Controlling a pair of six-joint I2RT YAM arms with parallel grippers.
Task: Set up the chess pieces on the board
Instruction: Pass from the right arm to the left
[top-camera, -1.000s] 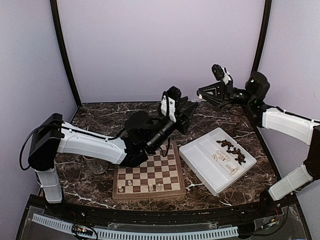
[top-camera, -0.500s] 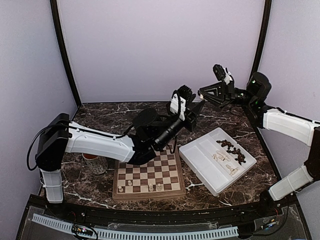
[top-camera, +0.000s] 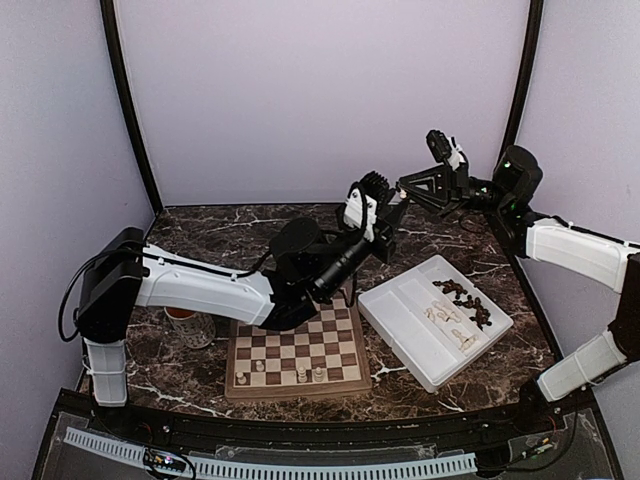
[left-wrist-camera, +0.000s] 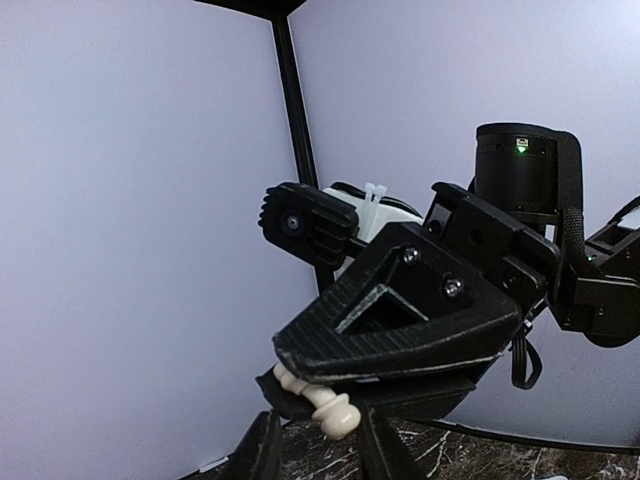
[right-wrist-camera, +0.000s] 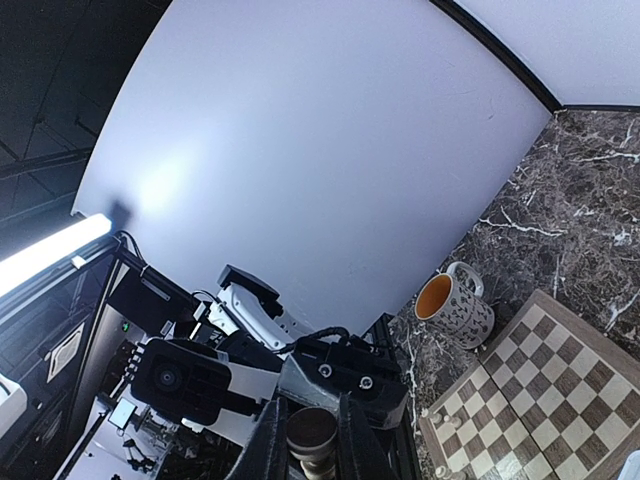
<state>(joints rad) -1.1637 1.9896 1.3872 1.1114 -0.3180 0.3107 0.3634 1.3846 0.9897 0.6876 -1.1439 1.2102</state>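
The pale piece (left-wrist-camera: 325, 404) I am handling is up in the air, well above the surface (top-camera: 180, 375). In the top view it sits beyond the far right corner of the board (top-camera: 340, 345). My right claw (top-camera: 404, 186) is clamped on it. From the left wrist camera it lies sideways between the two black jaws, with its rounded end poking out. My left claw (top-camera: 396, 208) is raised to meet the right one, almost tip to tip. Its fingers (left-wrist-camera: 258, 452) stand apart, one on either side just below the piece, and I cannot tell whether they touch it.

The board lies flat by the near edge of the surface, left of the middle, with its far rows hidden under my left arm. A few pale pieces (top-camera: 301, 374) stand on its near rows.

Just right of the board, set at an angle, sits a white tray (top-camera: 405, 312) with compartments. Dark pieces (top-camera: 465, 298) are heaped toward its far right end, with cream pieces (top-camera: 445, 318) beside them on the near side. A patterned mug (right-wrist-camera: 455, 305) with an orange inside stands on the surface off the board's left side, partly under my left arm.
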